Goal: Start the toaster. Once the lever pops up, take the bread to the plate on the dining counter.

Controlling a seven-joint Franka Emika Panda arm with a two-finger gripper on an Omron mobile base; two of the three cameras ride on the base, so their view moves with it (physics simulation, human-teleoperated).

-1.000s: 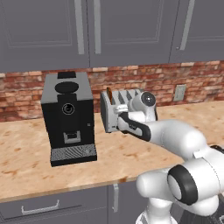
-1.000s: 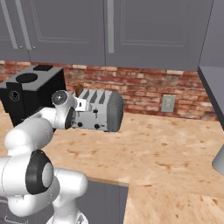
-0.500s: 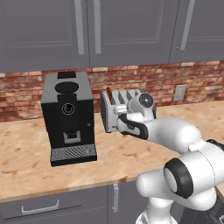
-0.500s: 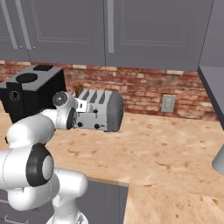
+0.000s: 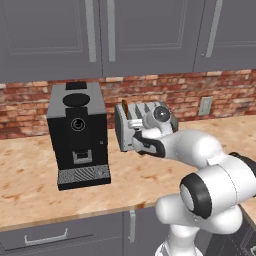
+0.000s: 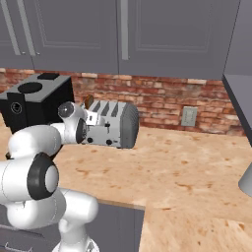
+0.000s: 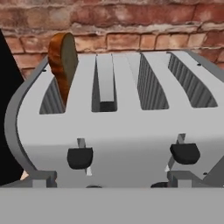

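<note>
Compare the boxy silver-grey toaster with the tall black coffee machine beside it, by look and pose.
The boxy silver-grey toaster is low and rounded at the ends; the tall black coffee machine is an upright slab with square corners. The toaster's top has four slots, one holding a brown-crusted bread slice; the coffee machine's top shows a round dark lid. The toaster's front carries two dark levers; the coffee machine's has a round dial and a grated tray. Both stand on the wood-grain counter against the brick wall.

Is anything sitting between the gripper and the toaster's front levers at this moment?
Nothing visible does. In the hand view the toaster faces the gripper directly, both dark levers unobstructed, bread standing in the leftmost slot.
</note>
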